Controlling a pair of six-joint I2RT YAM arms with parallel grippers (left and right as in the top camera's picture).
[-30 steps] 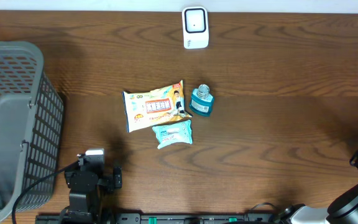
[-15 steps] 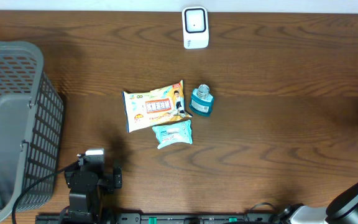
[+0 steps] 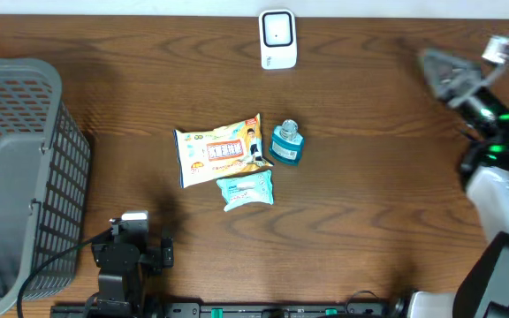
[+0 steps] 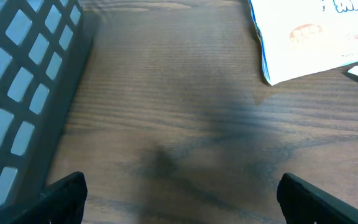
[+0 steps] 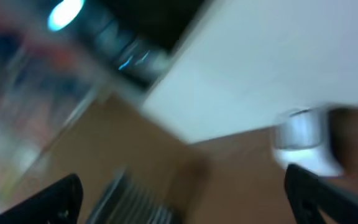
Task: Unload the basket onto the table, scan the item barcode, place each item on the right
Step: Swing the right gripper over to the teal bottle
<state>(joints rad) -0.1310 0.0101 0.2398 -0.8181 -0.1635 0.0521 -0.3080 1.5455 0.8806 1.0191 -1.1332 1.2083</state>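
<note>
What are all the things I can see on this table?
Scanner: one, white, far edge of the table.
Snack packet: one, white and orange, middle.
Bottle: one, teal, next to the packet.
Wipes pack: one, pale teal, just in front of the packet.
Basket: one, grey, left end.
Table: one, brown wood.
Left hand: one, black, open, near the basket.
Right hand: one, black, open, raised, blurred.
</note>
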